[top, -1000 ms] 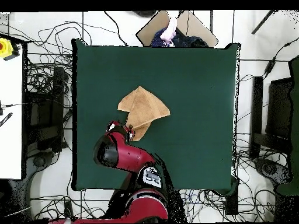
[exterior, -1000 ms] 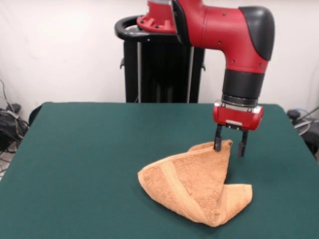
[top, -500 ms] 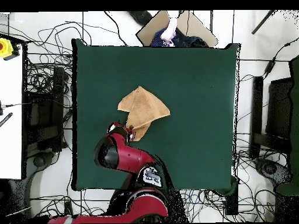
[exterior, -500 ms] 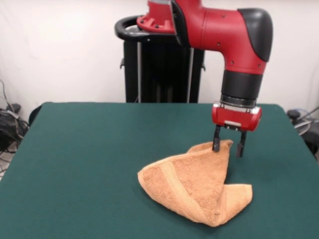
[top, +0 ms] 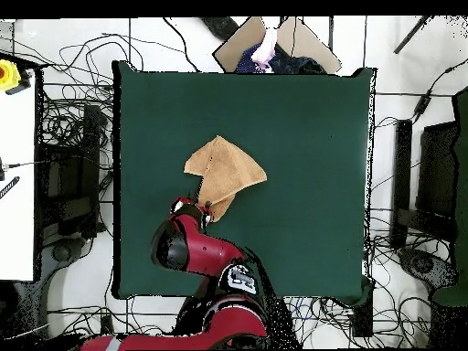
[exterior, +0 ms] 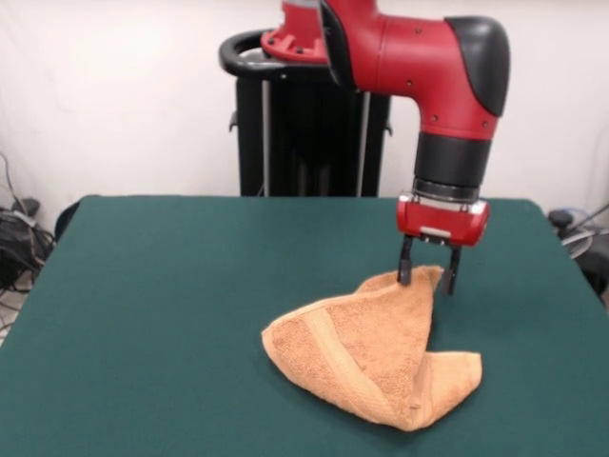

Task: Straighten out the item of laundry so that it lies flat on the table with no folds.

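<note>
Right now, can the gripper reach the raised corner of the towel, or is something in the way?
Probably yes. The gripper is open and stands at the towel's raised far corner, one finger on each side, with nothing between them.

Towel folded on table — pincer open, straddling raised corner.
</note>
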Motion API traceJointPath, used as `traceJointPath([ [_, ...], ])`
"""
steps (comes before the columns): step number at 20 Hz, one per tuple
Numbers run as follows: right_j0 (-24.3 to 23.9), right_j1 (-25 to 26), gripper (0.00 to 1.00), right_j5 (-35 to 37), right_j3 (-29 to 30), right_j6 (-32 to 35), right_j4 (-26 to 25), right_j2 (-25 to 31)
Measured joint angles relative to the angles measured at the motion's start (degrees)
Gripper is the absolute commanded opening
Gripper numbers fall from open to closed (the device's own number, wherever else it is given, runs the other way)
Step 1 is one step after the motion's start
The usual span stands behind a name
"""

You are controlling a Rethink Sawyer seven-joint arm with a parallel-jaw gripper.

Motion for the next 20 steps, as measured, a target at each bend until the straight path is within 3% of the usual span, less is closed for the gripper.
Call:
traceJointPath([
  [20, -1.01, -1.9, 1.0, -0.3, 2.32, 0.0, -0.41, 0.0],
])
